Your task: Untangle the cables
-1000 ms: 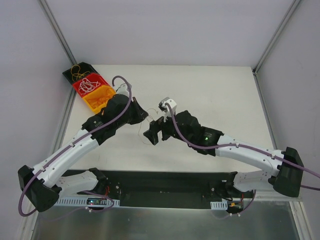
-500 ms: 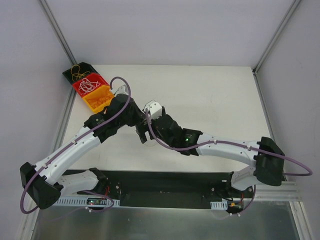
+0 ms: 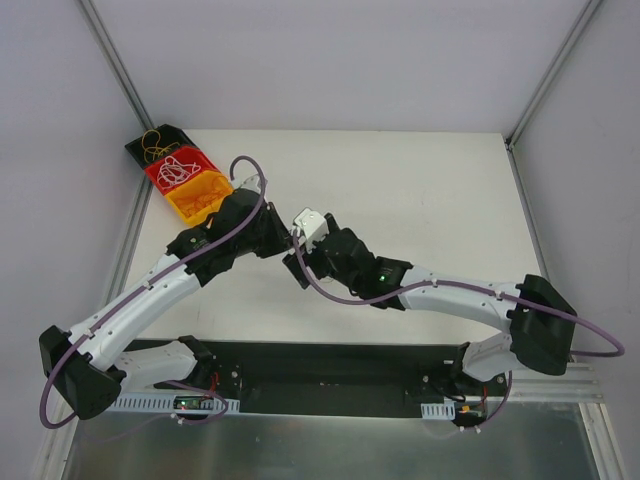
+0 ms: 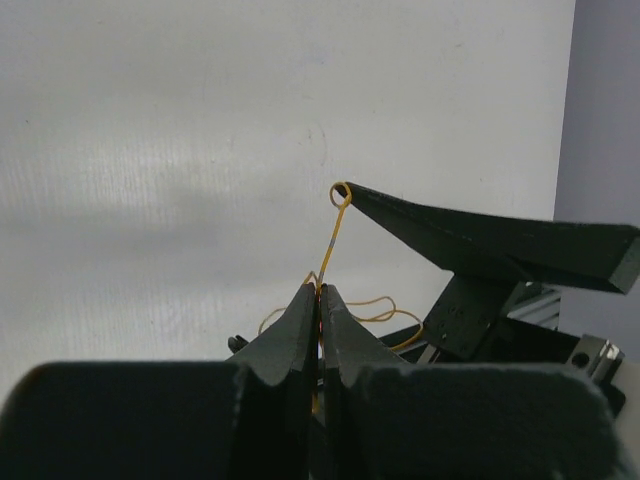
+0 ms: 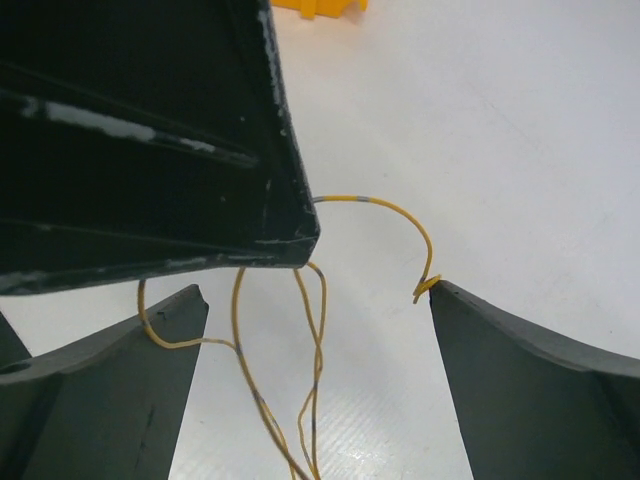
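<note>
One yellow cable [image 5: 385,203]: hair-thin and glossy, with short grey bands along it. It hangs above the table [image 3: 430,190] between the two grippers, left of the table's middle.
Cable shape: from the pinch it arcs over to a tiny hooked curl. Below the pinch, two strands drop and twist round each other, and a further loop sags to one side.
Left gripper [image 4: 318,292]: matte dark wedge fingers are pressed flat together, clamped on the yellow cable, which comes out from between their tips.
Right gripper [image 5: 318,290]: jaws are spread wide and grip nothing. The cable's curl touches the tip of the finger at the right of its wrist view. The sagging loop brushes the other finger.
Table surface: white, matte and faintly ribbed.
Bins: three small plastic trays stand in a row at the far left corner.
Black bin [image 3: 175,131]: holds loose yellow strands [image 3: 152,146].
Red bin [image 3: 156,174]: holds white loops [image 3: 178,167].
Orange bin [image 3: 186,211]: contents are too small to tell.
Change over the last second: the right arm's wrist has swung left and closer to the left gripper, and its shoulder link has drawn inward. The left arm and the bins are much as they were.
</note>
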